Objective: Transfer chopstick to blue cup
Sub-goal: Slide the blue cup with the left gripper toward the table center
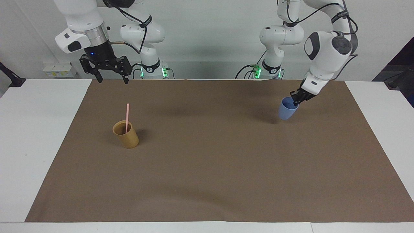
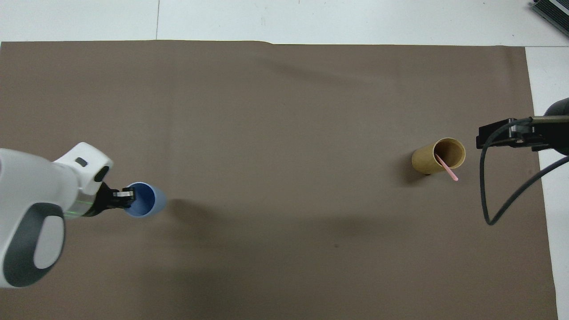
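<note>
Chopstick [image 1: 127, 114], leaning in the tan cup [image 1: 126, 134] below the waiting, wide-open right gripper [image 1: 110, 78]; the left gripper [image 1: 296, 99], pinched shut on the blue cup [image 1: 287, 109] rim, holds it tilted above the mat [image 1: 207, 168], where a thin rim-grip could slip.

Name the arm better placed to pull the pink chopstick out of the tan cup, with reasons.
Right. Its open right gripper hangs near the tan wooden cup holding the thin pale pink chopstick. The left gripper is shut on the light blue cup, lifted at the left arm's end.
</note>
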Robot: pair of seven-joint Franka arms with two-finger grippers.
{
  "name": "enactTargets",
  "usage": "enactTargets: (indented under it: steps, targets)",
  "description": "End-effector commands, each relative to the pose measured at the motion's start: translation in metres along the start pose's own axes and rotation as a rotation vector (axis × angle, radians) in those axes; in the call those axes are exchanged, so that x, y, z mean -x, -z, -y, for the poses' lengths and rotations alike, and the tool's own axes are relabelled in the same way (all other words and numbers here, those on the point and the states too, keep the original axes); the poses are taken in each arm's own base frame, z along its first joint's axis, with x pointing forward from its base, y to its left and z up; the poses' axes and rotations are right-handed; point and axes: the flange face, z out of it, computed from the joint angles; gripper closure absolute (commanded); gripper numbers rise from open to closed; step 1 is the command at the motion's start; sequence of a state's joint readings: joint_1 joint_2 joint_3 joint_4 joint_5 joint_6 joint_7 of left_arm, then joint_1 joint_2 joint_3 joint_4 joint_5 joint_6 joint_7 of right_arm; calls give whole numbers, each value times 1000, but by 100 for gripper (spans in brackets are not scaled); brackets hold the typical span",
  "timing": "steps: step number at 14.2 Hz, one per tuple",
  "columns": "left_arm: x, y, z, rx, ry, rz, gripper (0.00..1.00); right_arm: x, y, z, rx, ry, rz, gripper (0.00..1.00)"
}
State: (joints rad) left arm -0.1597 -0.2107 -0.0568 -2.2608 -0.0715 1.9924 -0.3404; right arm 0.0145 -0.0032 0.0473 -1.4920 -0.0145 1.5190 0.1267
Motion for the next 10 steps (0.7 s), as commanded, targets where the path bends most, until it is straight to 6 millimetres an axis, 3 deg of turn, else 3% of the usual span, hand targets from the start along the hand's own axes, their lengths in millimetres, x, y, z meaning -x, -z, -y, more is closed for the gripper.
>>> enactTargets:
  steps: [1,3,5,7,10]
  targets:
    - [18,15,-79,21,90,-29,100,3,2,-3,-18,-15,3,0]
    - [23,8,-118,28,118,-34,100,3,2,-3,-18,-15,3,0]
    - [25,-14,-152,46,182,-51,100,3,2,-3,-18,-15,3,0]
    - [22,-33,-165,56,213,-60,100,3,2,-3,-18,-15,3,0]
    - [4,-36,-179,75,229,-74,100,3,1,-3,-18,-15,5,0]
